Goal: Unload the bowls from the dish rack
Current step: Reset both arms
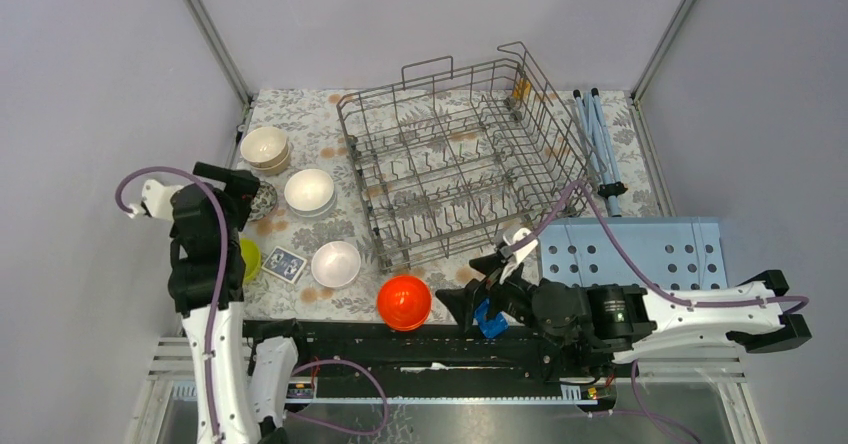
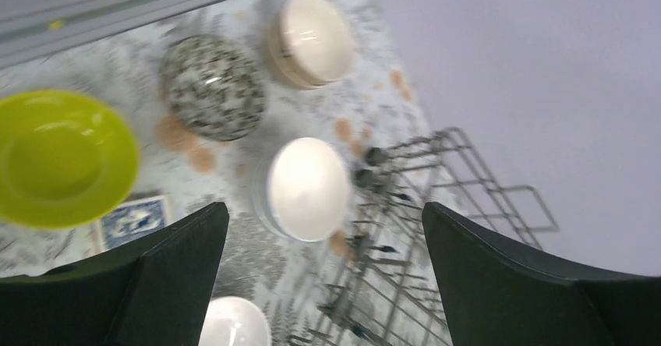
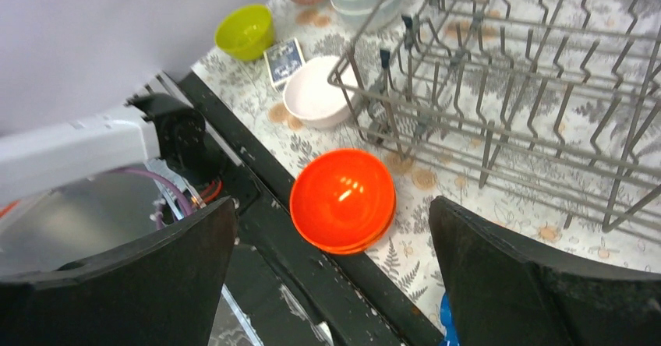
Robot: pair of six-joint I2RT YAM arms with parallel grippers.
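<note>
Floral desk [image 1: 310, 114]: dish rack [image 1: 460, 169] is set at far edge, bowls [image 1: 310, 191] at left edge. Left gripper [image 2: 323, 210] and right gripper [image 3: 331, 206] jaws are spread wide, empty.

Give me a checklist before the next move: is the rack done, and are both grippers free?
1. Rack holds no bowls: ok, none seen in it.
2. Left gripper open and empty: ok.
3. Right gripper open and empty: ok.
4. Orange bowl fully on the table: cannot tell; it sits at the near edge, by the black rail.
5. White bowl and the rest set left of the rack: ok.
</note>
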